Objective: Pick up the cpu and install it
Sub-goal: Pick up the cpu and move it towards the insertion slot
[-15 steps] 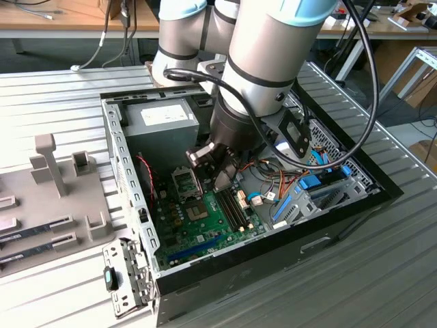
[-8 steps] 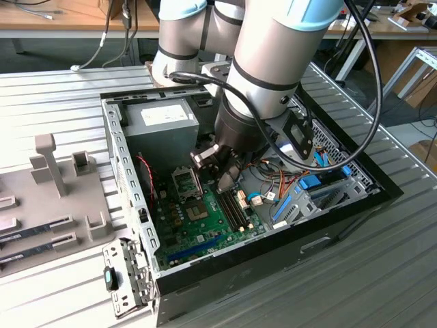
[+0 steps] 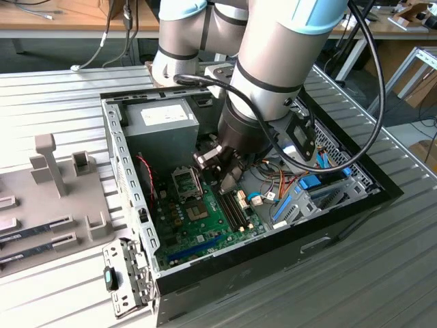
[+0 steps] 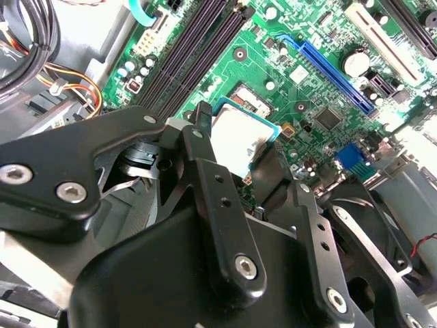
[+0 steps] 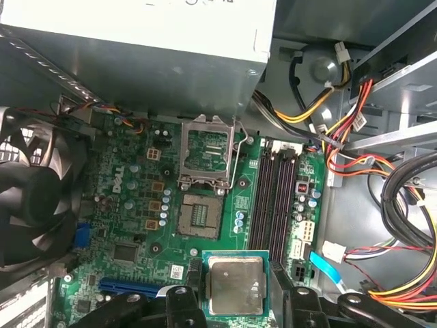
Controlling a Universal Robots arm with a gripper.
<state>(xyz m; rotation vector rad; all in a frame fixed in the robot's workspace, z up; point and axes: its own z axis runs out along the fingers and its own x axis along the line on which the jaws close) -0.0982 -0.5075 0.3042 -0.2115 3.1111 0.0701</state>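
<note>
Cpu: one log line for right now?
cpu | held in gripper | above motherboard, off socket | socket open, empty | not seated

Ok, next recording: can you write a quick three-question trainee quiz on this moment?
1. True or false: the claw is gripping the small flat square silvery-lidded cpu above the green motherboard.
2. Multiple choice: the square cpu socket is A) bare, with its metal latch frame swung open; B) filled with a chip; C) covered by a fan.
3. Short answer: what is the big grey metal box beside the latch frame?

Key: 1 true; 2 A; 3 the power supply.
</note>
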